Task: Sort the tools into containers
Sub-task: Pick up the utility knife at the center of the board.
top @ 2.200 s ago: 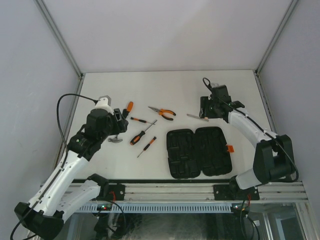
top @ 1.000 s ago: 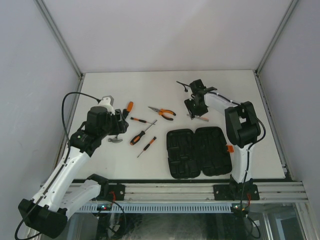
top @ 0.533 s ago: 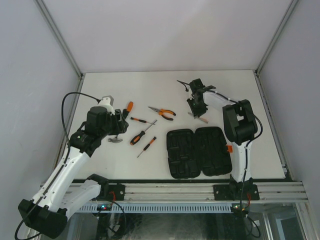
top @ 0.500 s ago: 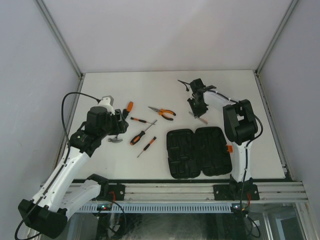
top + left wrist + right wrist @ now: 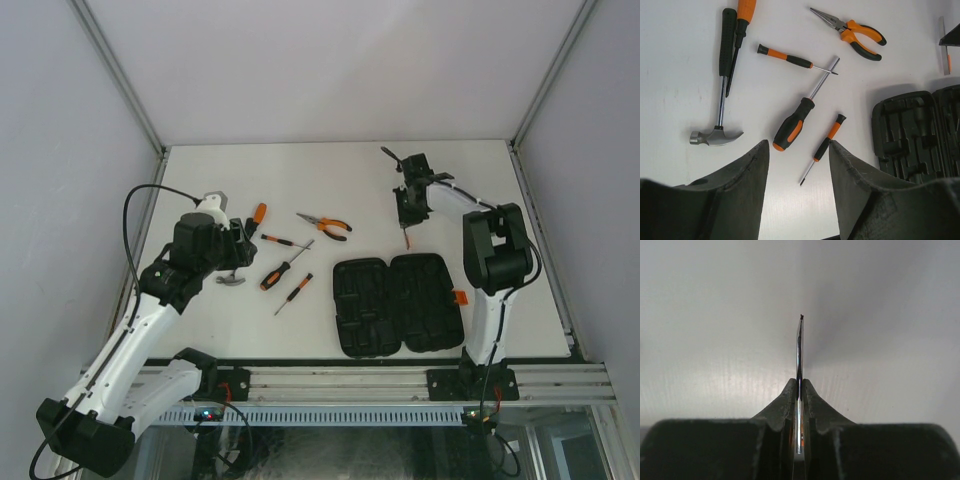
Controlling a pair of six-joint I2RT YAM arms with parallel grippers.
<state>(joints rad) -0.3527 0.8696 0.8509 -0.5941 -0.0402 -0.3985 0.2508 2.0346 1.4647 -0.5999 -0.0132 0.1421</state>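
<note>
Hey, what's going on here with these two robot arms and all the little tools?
Two robot arms are sorting hand tools into a black tool case, which lies open on the table. The right hand is pinched shut on a thin metal tool, just beyond the case. The left hand hangs open above the hammer, the pliers and several screwdrivers, all lying loose on the table.

Glossy metal strip (image 5: 799, 355) — matt plastic case (image 5: 398, 303).
</note>
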